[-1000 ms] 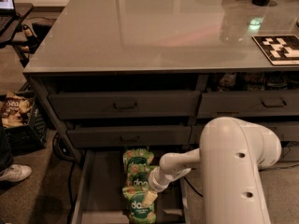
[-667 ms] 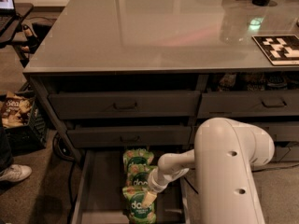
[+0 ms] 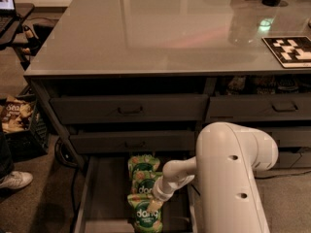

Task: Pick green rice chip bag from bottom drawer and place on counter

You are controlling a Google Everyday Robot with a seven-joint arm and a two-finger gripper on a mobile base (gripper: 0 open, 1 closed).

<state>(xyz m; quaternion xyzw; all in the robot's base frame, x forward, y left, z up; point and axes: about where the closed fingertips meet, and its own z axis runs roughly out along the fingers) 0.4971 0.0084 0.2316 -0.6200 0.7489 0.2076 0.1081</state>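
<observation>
Jaws of my gripper [image 3: 156, 197] are low in the drawer [image 3: 99, 203], and I cannot tell whether they are spread, pressed together or pinching anything.

At far left a shoe [image 3: 14, 179] rests on the carpet, with a crate [image 3: 22, 142] behind it holding a brown bag [image 3: 14, 114]. Open carpet lies between these and the drawer's left wall. The drawer is pulled out toward me; its left half is bare floor from the wall across to the bags.

Three green bags lie in a row running front to back, slightly right of the drawer's middle: the far bag [image 3: 143, 162] just under the front panel [image 3: 131, 142] of the drawer above, the middle bag [image 3: 144, 184] overlapping it, and the near bag [image 3: 145, 218] close to the drawer's front edge. My gripper is at the right edge of the middle bag, just above the top corner of the near bag; I cannot tell which of them it touches.

Right of the bags my forearm [image 3: 177, 171] crosses the drawer's right side, and the right wall shows just left of my upper arm [image 3: 233, 178].

Above, the counter [image 3: 160, 33] is wide and glossy, its front edge overhanging the drawers. Its left and middle are bare; a patterned marker [image 3: 290, 50] lies near the right edge.
</observation>
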